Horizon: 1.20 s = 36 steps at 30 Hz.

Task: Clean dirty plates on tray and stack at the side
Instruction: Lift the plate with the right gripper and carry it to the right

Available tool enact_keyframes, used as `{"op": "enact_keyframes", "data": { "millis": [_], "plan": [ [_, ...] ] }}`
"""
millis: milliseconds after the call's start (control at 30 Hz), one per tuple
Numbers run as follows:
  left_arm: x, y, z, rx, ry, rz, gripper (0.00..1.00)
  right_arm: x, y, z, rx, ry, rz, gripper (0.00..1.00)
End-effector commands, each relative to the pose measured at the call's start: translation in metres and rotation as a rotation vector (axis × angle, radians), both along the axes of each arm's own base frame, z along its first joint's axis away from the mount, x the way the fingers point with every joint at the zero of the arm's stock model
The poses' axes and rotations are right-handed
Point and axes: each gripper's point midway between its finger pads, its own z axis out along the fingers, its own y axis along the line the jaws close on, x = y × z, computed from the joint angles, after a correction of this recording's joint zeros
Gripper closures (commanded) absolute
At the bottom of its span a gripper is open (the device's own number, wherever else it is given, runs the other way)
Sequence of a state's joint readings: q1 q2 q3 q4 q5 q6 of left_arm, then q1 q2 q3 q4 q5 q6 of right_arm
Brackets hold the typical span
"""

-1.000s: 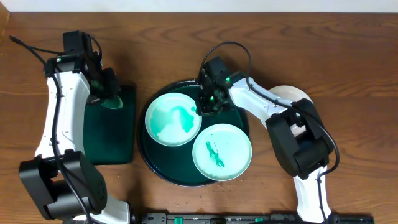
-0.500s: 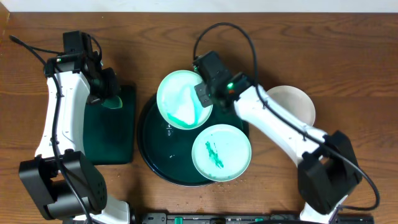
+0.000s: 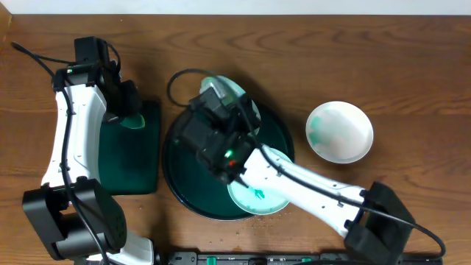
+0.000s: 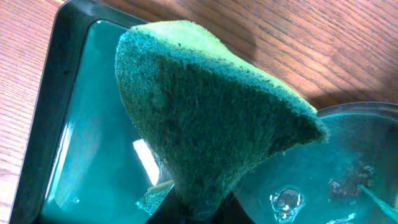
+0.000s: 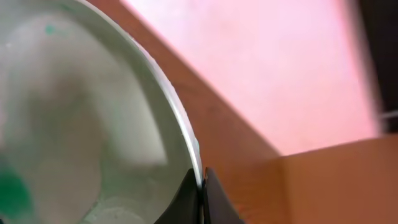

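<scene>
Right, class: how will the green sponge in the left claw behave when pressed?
Probably soft and floppy: the sponge bends into a wedge where the left claw pinches it. Its fibrous face should grip rather than slide. Likely wet, given the liquid-filled rectangular tray below.

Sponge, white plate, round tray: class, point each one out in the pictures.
sponge [image 4: 205, 118], left wrist view, middle of its green face.
white plate [image 3: 344, 136], overhead view, its centre.
round tray [image 3: 180, 184], overhead view, bare floor, lower left.

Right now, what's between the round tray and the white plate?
Only a strip of bare wooden table separates the round tray from the white plate, seen in the overhead view.
</scene>
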<state>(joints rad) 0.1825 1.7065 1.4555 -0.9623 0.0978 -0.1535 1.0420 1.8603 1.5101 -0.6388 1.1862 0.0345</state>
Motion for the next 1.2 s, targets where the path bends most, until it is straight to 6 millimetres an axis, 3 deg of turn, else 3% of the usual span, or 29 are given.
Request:
{"op": "enact_keyframes", "data": {
  "millis": [0, 200, 333, 533, 733, 833, 1033, 1167],
  "plan": [
    [-0.001, 0.004, -0.003, 0.01, 0.011, 0.013, 0.92, -0.012, -0.018, 0.051, -0.09, -0.187, -0.1, 0.99],
    [-0.001, 0.004, -0.003, 0.01, 0.011, 0.013, 0.92, -0.018, -0.016, 0.056, -0.107, -0.213, -0.105, 0.99],
    [-0.002, 0.004, -0.003, 0.01, 0.014, 0.013, 0.92, -0.014, -0.014, 0.05, -0.088, -0.179, -0.085, 0.99],
    [-0.005, 0.006, -0.007, 0.022, 0.026, 0.016, 0.93, -0.005, 0.0, 0.02, -0.005, -0.023, 0.016, 0.99],
    [-0.006, 0.009, -0.008, 0.039, 0.033, 0.021, 0.93, -0.012, 0.04, -0.028, 0.236, 0.253, 0.2, 0.99],
    [-0.006, 0.009, -0.009, 0.039, 0.033, 0.021, 0.93, -0.013, 0.051, -0.038, 0.378, 0.366, 0.253, 0.99],
    [-0.006, 0.009, -0.01, 0.039, 0.032, 0.021, 0.93, 0.002, 0.037, -0.023, 0.656, 0.546, 0.326, 0.99],
    [-0.005, 0.009, -0.009, 0.04, 0.029, 0.021, 0.92, 0.019, 0.002, 0.001, 0.884, 0.614, 0.311, 0.99]
  ]
}}
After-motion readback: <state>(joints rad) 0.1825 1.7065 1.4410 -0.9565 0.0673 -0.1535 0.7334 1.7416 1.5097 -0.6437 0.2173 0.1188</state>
